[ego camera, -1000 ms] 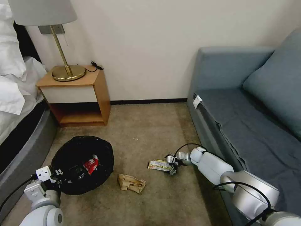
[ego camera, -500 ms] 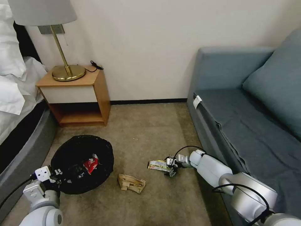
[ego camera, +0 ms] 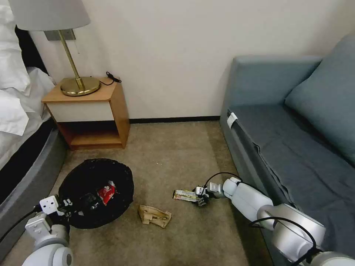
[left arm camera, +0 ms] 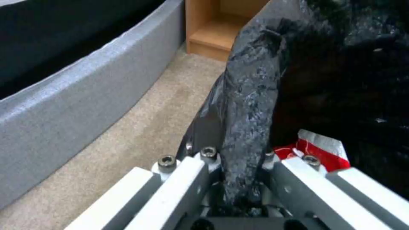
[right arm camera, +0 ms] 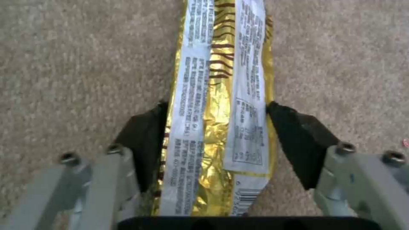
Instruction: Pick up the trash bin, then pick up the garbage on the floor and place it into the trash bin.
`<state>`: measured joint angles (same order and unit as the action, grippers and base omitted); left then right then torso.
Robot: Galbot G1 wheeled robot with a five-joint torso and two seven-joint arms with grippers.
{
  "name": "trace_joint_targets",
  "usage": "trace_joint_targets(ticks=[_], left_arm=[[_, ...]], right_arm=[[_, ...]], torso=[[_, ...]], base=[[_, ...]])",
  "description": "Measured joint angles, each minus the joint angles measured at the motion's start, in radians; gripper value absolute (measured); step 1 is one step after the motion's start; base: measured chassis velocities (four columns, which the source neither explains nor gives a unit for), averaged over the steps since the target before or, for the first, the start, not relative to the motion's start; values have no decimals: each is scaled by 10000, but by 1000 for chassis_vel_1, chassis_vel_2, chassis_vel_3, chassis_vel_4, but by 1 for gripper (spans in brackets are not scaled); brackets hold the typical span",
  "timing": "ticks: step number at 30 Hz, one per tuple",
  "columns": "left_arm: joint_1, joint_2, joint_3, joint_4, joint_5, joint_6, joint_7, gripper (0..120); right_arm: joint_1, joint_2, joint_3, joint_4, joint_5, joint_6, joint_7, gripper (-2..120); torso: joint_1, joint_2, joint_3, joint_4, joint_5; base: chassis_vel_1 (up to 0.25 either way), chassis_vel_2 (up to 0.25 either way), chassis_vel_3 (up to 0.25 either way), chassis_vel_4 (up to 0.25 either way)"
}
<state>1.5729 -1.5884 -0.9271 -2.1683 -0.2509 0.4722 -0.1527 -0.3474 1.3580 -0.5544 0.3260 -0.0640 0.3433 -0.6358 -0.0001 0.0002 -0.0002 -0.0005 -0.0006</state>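
The trash bin (ego camera: 92,173), lined with a black bag, stands on the floor (ego camera: 177,155) at the lower left. My left gripper (ego camera: 69,209) is shut on its near rim; the left wrist view shows the bag's fold (left arm camera: 247,105) pinched between the fingers of the left gripper (left arm camera: 236,159). A red wrapper (ego camera: 106,193) lies inside the bin (left arm camera: 313,148). My right gripper (ego camera: 201,199) is down on the carpet, open, its pads (right arm camera: 145,140) on either side of a flat gold-and-silver wrapper (right arm camera: 217,80), the wrapper (ego camera: 183,194) lying flat. A crumpled tan paper packet (ego camera: 154,216) lies between bin and wrapper.
A wooden nightstand (ego camera: 92,114) with a brass lamp (ego camera: 79,85) stands against the back wall. The bed's grey base (ego camera: 29,177) runs along the left, close to the bin. A blue-grey sofa (ego camera: 288,140) borders the right, beside my right arm.
My right gripper has sunk a little lower onto the carpet around the wrapper's near end. The bin and left gripper have stayed put.
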Motion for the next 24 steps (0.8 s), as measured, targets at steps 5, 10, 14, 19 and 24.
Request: trace_joint_targets(ticks=[5,10,14,19,24], left_arm=[[-15,-27,3,53,4,-70,7,1],[-44,-54,39,116,34,-109,22,1],[-79,-49,42,142,41,-110,32,1],[-85,-64,46,200,59,-126,41,1],[-101,-70,48,219,73,-134,50,1]], right_arm=[[-5,-42,-26,68,-11,46,71,56],[-21,-98,-31,143,-14,79,84,48],[-48,-114,-11,175,12,90,134,32],[-40,-142,-23,258,47,134,141,14],[-16,-242,-78,517,207,182,119,4]], torso=[[0,0,1,7,8],[0,-1,2,8,11],[1,-3,2,6,9],[1,-3,2,6,7],[1,-3,2,6,6]], base=[[0,0,0,0],[0,0,0,0],[0,0,0,0],[0,0,0,0],[0,0,0,0]])
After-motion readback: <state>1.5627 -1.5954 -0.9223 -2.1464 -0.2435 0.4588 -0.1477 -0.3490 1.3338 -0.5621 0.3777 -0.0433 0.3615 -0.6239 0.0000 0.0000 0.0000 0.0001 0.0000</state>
